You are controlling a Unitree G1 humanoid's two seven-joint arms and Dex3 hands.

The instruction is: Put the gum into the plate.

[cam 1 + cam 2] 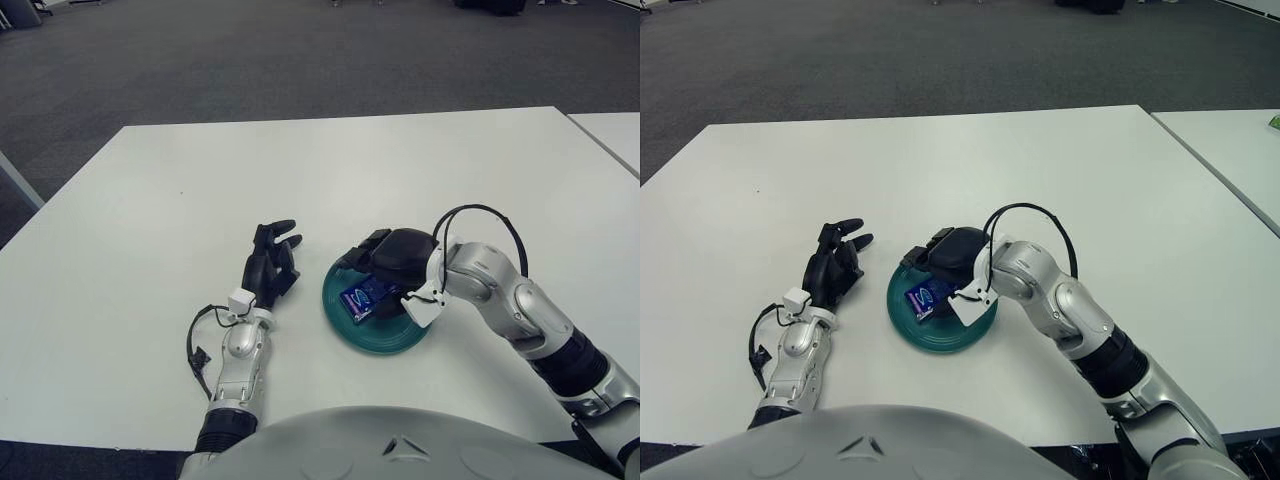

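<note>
Right hand [385, 262] sits over the far half of the teal plate [385, 340], knuckles up, fingers curled downward toward the dish. The gum [358, 300], a small blue pack with white print, is just below the palm on the near-left side, inside the plate's rim. Can't tell whether the fingers are pinching the pack or only hovering over it: the fingertips are hidden under the dark bulk of the hand, and the contact point is occluded in both eye views. Also can't tell if the pack lies flat on the plate or is held slightly above it; it looks tilted. A black cable [495, 222] loops up from the wrist behind the hand. The forearm runs back to the right and is cut off at the lower right corner. Left hand [272, 262] shows left of the plate, apart from it, over the white table [300, 170], fingers extended and loosely spread, holding nothing. Its forearm disappears under the robot's grey torso [400, 445] at the bottom edge. A second table [610, 135] is cut off at the right edge.
</note>
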